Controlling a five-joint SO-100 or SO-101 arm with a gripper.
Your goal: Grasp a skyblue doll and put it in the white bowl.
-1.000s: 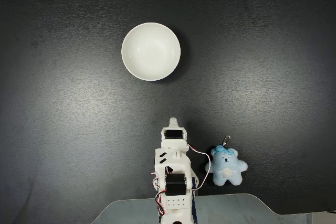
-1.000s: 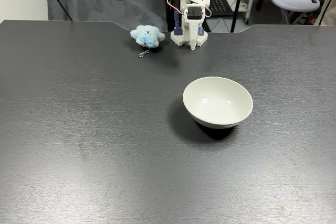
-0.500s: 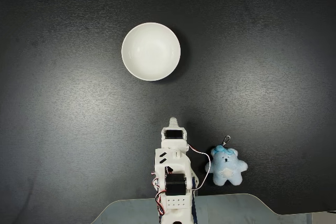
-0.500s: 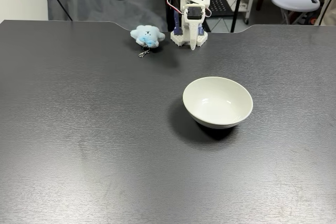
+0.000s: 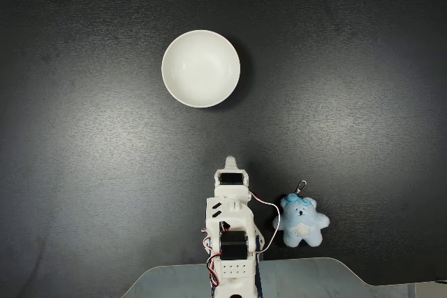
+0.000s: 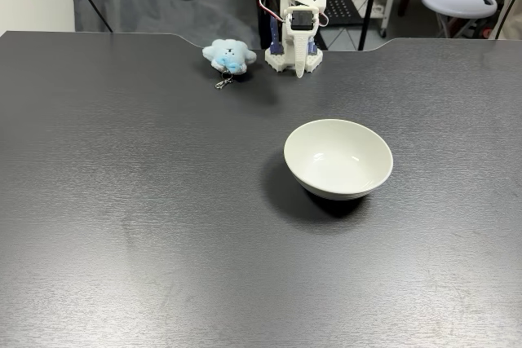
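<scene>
We compared this moment against the two preceding readings and find no change: the arm (image 5: 230, 232) remains folded at the bench (image 5: 84, 193) edge that carries its base, the doll and the bowl have not shifted, and no approach has begun. We judge the task to be at its very start, with the grasp not yet attempted.

The hand (image 5: 231, 162) points down toward the bench in front of the base, seen also in the other fixed view (image 6: 299, 71). Its fingers appear pressed together and hold nothing, though they are small in both fixed views.

The doll (image 5: 303, 220) lies flat on the bench just beside the arm's base, near that same edge, clear of the hand. It is a fluffy light-blue bear with a white belly and a darker blue bow on the head. A metal clasp (image 5: 301, 186) extends from its head toward the middle of the bench. In the other fixed view (image 6: 229, 55) it shows as a small soft lump.

The bowl (image 5: 201, 68) stands upright and empty, well apart from the doll, toward the middle of the bench.
</scene>
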